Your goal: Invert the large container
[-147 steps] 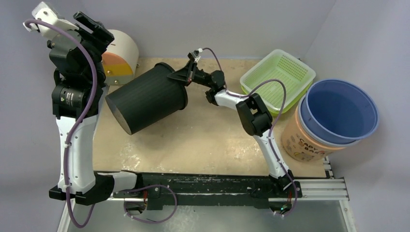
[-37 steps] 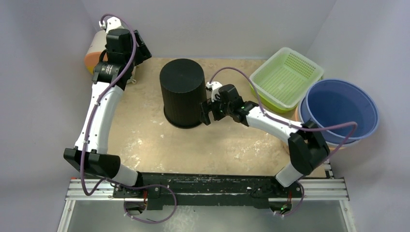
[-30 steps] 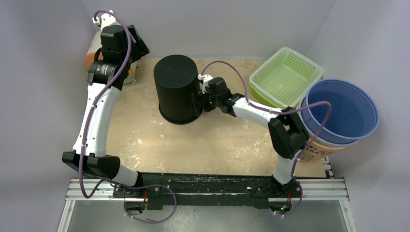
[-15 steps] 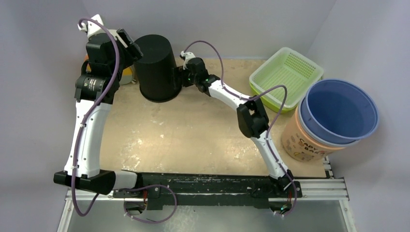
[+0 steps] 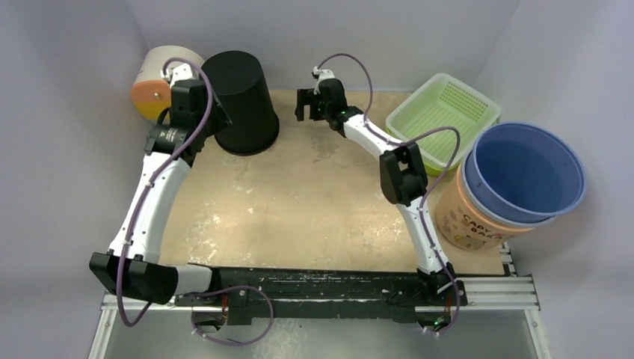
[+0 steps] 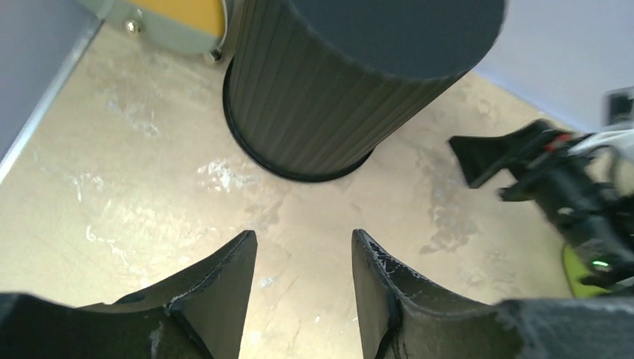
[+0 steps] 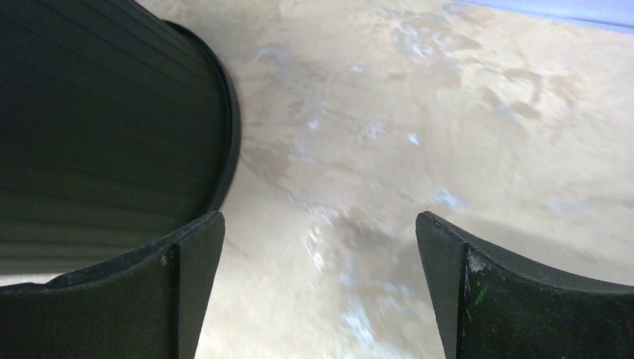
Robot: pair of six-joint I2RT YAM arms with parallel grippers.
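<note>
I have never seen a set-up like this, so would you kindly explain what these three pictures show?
This is a robot: a left arm and a right arm bolted at the near edge of a beige table, each ending in a two-finger gripper. The wide picture comes from a fixed camera overhead; the other two come from cameras on the wrists, so the dark wedges there are fingers. On the table a ribbed black plastic bin stands upside down, rim on the surface. At the right are a green perforated basket and a blue tub sitting in a printed orange bucket; a cream cabinet sits far left. The left gripper and right gripper are both open, holding nothing.
</note>
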